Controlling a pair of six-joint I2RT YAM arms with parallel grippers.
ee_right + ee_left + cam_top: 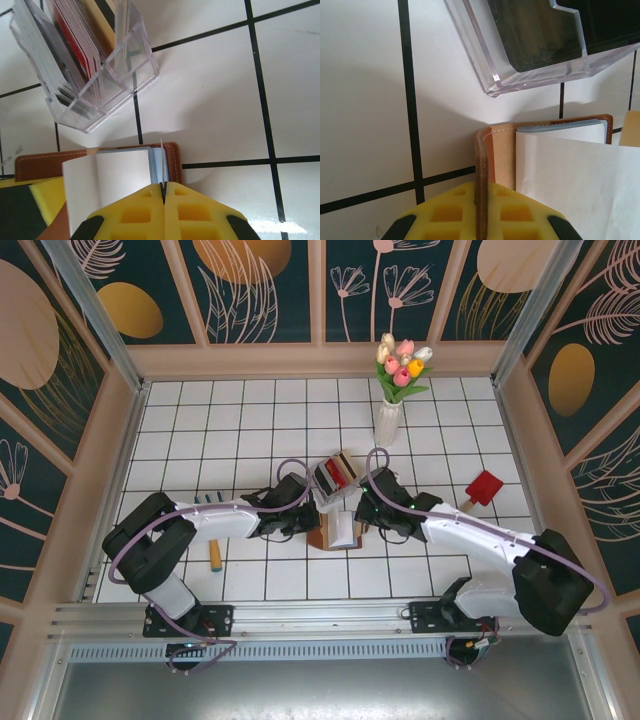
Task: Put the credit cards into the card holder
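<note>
The brown leather card holder (326,538) lies open on the tiles between my two grippers, with a white sheet (115,180) over its grey pockets. My left gripper (482,189) is shut on the holder's raised left leather flap (481,160). My right gripper (163,187) is shut on a thin pale credit card (161,162), seen edge-on. That card stands upright over the grey pocket by the holder's right edge (173,160). More credit cards (75,37), red and dark, stand in a clear plastic box (335,476) just beyond the holder.
A white vase of tulips (391,410) stands behind the clear box (520,77). A red toy shovel (483,488) lies at the right. A small wooden-handled tool (214,556) lies near the left arm. Raised walls frame the tiled table.
</note>
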